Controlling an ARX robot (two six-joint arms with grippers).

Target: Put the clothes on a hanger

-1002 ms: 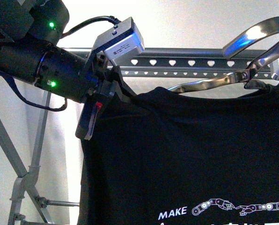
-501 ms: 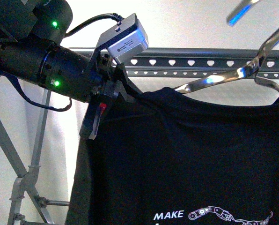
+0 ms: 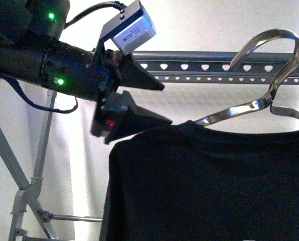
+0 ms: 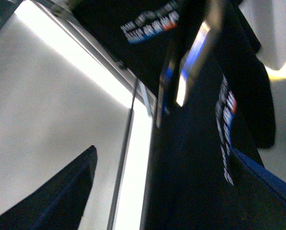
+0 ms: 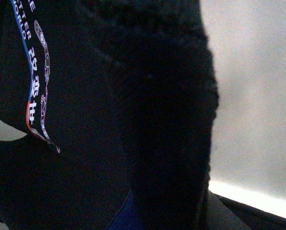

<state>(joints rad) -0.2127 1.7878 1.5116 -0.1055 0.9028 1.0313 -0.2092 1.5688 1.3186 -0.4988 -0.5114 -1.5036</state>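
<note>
Showing the left gripper (image 3: 167,104) in front of the rack rail (image 3: 204,65), jaws spread wide and empty, lower finger just above one shoulder of the T-shirt (image 3: 199,181). The T-shirt hangs below the rail on a shiny hanger (image 3: 240,108), one side cut off at the frame edge. Right gripper's jaws cannot be told; black fabric fills its wrist view. Bare wall (image 3: 214,20) lies behind the rail.

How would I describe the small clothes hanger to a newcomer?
A grey rail punched with hearts crosses the front view's top. Below it hangs the black T-shirt, right of the open left tool. The clothes hanger rises from its collar, the only shiny curved metal.
</note>
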